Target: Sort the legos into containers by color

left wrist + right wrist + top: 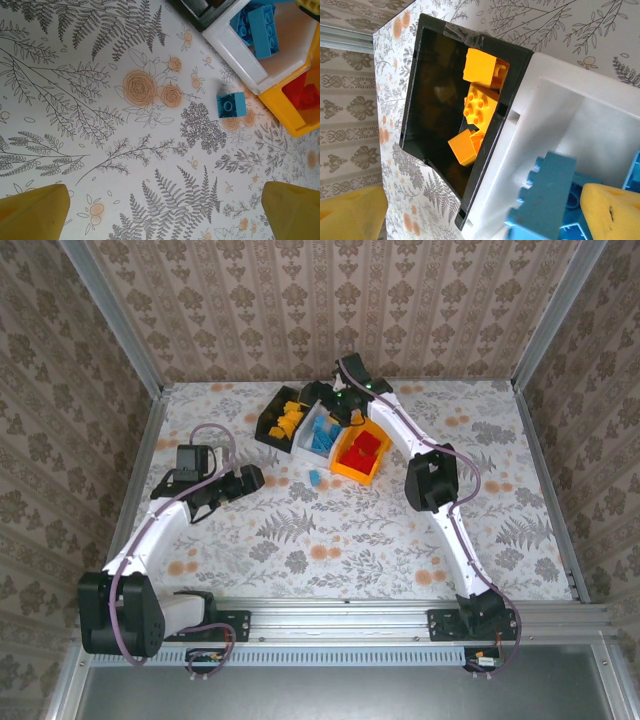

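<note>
From above, the loose blue lego (313,478) lies just ahead of your left gripper (252,480), near the containers (303,448); your right gripper (345,408) hangs over them. Left wrist: jaws wide open and empty, that lego (230,105) beyond. Right wrist: fingers (612,212) spread wide, gripping nothing, above the white bin (560,100) and its blue legos (545,195); orange-yellow legos (480,107) lie in the black bin (412,100).

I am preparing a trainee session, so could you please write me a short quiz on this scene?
1. True or false: a blue brick lies on the table, outside the bins.
2. Which bin holds the red bricks? A black, B white, C orange.
3. Fill in: the yellow bricks sit in the ____ bin.
Key: 1 true; 2 C, the orange bin; 3 black, the black bin.
</note>
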